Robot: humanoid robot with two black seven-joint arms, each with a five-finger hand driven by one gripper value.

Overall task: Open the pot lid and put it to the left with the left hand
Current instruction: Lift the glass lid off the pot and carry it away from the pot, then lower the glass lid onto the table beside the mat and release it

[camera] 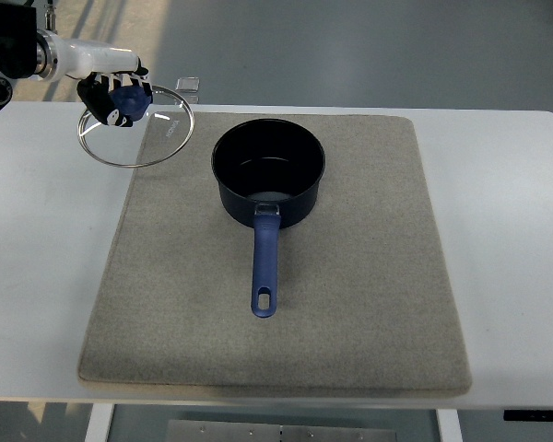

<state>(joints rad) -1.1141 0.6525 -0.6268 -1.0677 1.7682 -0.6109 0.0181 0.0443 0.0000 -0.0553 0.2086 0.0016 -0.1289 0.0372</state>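
Note:
A dark blue saucepan stands uncovered on the grey mat, its blue handle pointing toward the near edge. Its glass lid, a clear disc with a metal rim and a blue knob, hangs up left of the pot, over the mat's far-left corner and the white table. My left hand comes in from the upper left and is shut on the knob. Whether the lid touches the surface I cannot tell. The right arm is not in view.
The white table extends around the mat on all sides. A small clear object sits at the table's far edge just behind the lid. Grey floor lies beyond the table.

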